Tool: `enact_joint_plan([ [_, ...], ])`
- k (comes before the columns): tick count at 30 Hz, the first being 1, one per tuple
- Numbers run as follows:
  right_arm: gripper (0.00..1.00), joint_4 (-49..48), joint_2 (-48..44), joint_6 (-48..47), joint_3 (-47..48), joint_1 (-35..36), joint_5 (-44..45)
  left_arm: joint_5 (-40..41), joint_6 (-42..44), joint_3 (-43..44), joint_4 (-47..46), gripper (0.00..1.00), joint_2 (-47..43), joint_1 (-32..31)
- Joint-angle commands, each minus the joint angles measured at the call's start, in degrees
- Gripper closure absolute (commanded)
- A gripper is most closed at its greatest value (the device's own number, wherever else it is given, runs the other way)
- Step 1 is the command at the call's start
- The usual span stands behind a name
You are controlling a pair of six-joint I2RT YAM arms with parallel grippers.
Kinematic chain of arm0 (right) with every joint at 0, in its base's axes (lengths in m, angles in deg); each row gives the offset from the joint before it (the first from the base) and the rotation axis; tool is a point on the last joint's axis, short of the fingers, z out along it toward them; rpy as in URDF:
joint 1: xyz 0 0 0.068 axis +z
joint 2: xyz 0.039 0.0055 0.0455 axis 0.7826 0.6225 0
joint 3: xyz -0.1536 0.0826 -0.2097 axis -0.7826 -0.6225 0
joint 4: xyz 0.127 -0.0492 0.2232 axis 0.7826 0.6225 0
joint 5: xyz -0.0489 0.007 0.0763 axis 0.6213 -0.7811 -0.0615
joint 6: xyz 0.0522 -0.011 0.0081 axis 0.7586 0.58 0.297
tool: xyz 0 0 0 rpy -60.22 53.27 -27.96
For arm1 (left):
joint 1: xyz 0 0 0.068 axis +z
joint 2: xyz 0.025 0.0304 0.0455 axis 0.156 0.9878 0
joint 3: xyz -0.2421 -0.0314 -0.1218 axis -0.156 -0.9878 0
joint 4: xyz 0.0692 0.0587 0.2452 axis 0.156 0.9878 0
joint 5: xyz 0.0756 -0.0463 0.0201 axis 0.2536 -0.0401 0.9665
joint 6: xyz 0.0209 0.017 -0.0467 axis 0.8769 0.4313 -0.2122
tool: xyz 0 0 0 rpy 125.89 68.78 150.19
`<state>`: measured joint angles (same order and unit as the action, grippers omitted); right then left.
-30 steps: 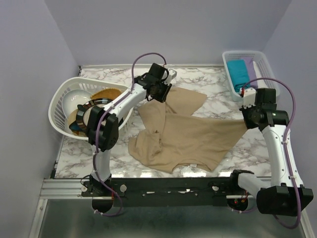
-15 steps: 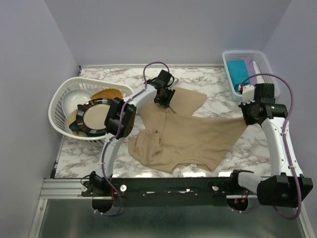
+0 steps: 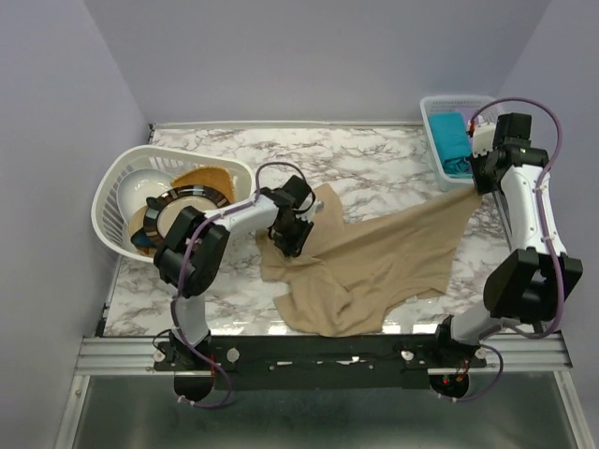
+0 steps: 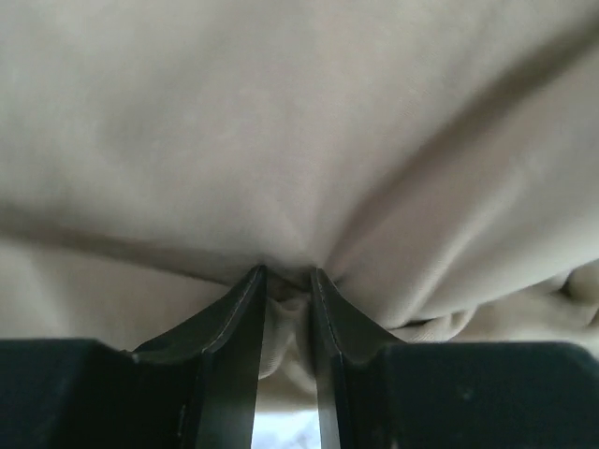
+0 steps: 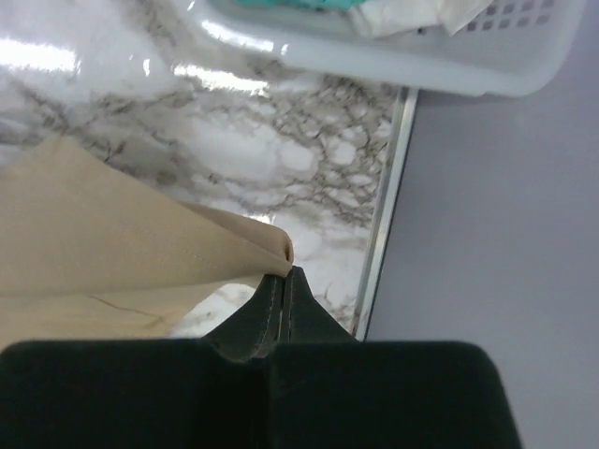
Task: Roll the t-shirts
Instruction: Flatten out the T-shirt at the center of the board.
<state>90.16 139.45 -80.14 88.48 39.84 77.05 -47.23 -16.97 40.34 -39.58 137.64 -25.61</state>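
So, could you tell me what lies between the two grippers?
Top view: the beige t-shirt stretches from the left gripper to the right gripper, only the right one pinching it.

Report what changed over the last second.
The left gripper came nearer, its fingers part open on the beige t-shirt. The right gripper, clamped on its corner, pulled that away toward the rectangular basket, stretching the cloth. That basket, the round basket and the plate stayed put.
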Motion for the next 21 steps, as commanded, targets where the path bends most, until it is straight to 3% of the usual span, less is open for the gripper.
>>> enact_joint_plan([
  [1, 1.0, -1.26, 6.65, -1.54, 9.96, -1.52, 0.3, -6.36, 1.68, -10.12, 6.17, 0.65, -11.1, -6.87],
  [4, 1.0, 0.33, 9.21, -0.75, 13.3, -1.52, -0.58, -7.25, 4.04, -7.18, 7.47, 0.6, -16.56, -8.56],
  [7, 1.0, 2.35, 9.39, 0.39, 13.58, -1.52, -1.98, 1.18, 7.65, 2.21, 8.02, 0.55, -14.73, -5.43],
  [9, 0.99, 2.44, 8.52, 0.92, 12.18, -1.52, -2.77, 3.21, 7.75, 8.38, 7.31, 0.52, -9.38, -1.56],
  [11, 1.0, 2.0, 6.76, 1.27, 9.29, -1.52, -3.04, 5.23, 7.22, 20.32, 8.18, 0.46, -0.72, 3.7],
  [13, 1.0, 2.0, 5.62, 1.01, 7.61, -1.52, -3.65, 6.37, 7.74, 32.33, 10.46, 0.39, 5.55, 5.66],
  [16, 1.0, 2.97, 3.6, 0.66, 5.76, -1.52, -4.01, 6.47, 9.33, 45.09, 13.53, 0.38, 16.02, 8.04],
  [21, 1.0, 3.76, 1.49, 0.92, 3.73, -1.52, -7.08, 5.33, 8.8, 51.56, 14.08, 0.37, 25.18, 10.06],
])
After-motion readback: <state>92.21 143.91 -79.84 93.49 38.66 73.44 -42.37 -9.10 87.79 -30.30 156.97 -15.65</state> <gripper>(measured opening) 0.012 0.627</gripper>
